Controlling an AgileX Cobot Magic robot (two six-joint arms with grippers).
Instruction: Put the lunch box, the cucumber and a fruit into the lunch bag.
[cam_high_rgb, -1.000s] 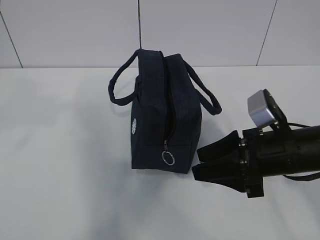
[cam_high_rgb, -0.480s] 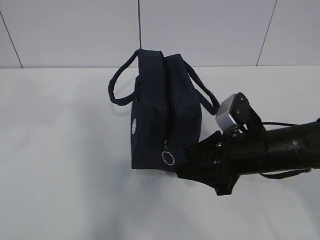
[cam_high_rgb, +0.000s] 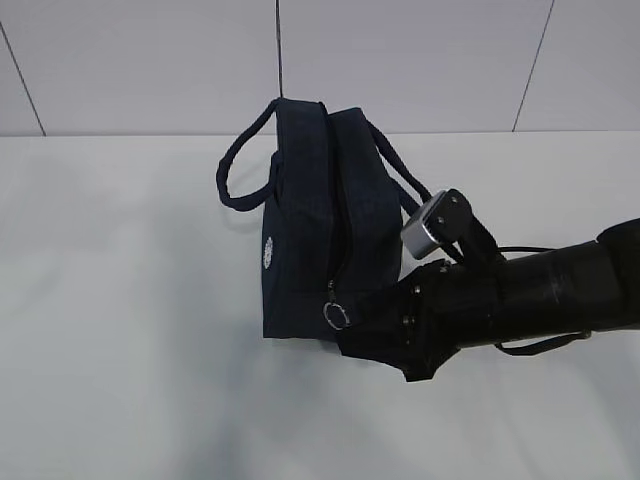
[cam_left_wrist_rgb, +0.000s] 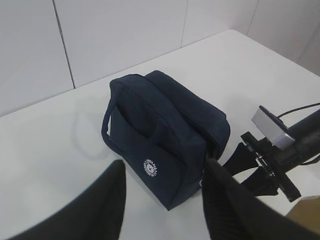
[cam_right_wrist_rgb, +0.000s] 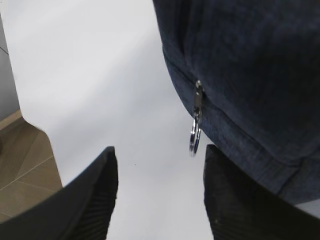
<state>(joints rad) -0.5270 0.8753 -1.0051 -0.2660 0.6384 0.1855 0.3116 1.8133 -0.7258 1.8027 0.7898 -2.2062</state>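
Black arm (cam_high_rgb: 540, 295) with silver wrist camera (cam_high_rgb: 422, 235).

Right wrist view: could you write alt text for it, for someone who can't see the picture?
A silver ring pull hangs from the zipper of a dark navy lunch bag, just ahead of the robot's open right tool. Its two black fingers frame the ring without touching it, above a white table.

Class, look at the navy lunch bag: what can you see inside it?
Nothing. The lunch bag is unzipped, but its sides lie close together, its ring pull hanging low at one end, so any contents stay hidden.
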